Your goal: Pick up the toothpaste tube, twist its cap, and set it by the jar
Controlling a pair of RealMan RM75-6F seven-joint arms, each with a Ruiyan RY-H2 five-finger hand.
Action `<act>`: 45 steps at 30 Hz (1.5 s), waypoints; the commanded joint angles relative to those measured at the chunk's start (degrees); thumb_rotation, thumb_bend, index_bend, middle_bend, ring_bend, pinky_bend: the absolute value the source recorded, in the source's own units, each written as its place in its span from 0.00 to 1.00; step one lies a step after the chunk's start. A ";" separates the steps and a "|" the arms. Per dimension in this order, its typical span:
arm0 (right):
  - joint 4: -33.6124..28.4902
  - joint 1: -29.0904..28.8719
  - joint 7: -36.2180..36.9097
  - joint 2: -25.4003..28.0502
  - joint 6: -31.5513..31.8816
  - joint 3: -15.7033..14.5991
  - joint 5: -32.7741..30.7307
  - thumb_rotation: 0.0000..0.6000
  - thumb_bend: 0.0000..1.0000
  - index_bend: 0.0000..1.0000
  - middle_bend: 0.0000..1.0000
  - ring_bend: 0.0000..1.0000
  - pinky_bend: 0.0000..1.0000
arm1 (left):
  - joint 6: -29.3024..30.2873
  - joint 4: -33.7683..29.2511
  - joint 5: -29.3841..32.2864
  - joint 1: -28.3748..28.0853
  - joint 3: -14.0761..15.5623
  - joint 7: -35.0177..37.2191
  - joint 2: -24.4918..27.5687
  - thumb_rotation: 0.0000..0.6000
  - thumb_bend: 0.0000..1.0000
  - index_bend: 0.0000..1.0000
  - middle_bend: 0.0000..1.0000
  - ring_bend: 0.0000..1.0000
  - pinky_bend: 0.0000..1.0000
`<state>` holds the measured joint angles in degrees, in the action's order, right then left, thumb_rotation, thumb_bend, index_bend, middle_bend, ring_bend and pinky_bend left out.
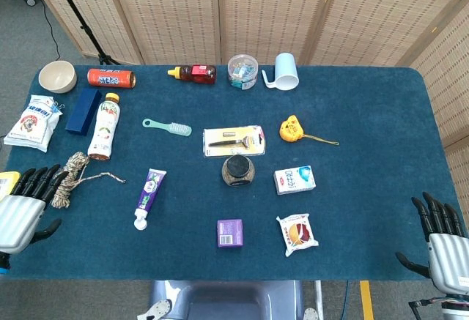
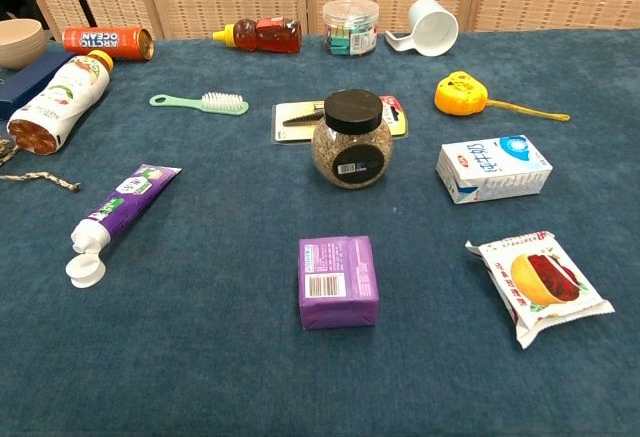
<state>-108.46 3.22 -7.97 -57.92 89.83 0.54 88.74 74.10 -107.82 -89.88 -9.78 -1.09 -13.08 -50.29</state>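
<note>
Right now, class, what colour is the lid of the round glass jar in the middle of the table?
Black; the round glass jar's lid shows best in the chest view.

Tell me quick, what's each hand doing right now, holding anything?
Left hand: open, fingers spread, holding nothing.
Right hand: open, fingers spread, holding nothing.
</note>
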 commanded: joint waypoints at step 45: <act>0.13 1.70 0.09 0.96 1.29 -0.09 -1.71 1.00 0.12 0.00 0.00 0.00 0.00 | -15.00 20.50 11.96 -16.09 -3.79 -12.39 -29.69 1.00 0.07 0.00 0.00 0.00 0.00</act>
<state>-108.33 4.92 -7.89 -56.97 91.11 0.45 87.02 59.23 -87.60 -78.04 -25.66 -4.95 -25.70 -79.70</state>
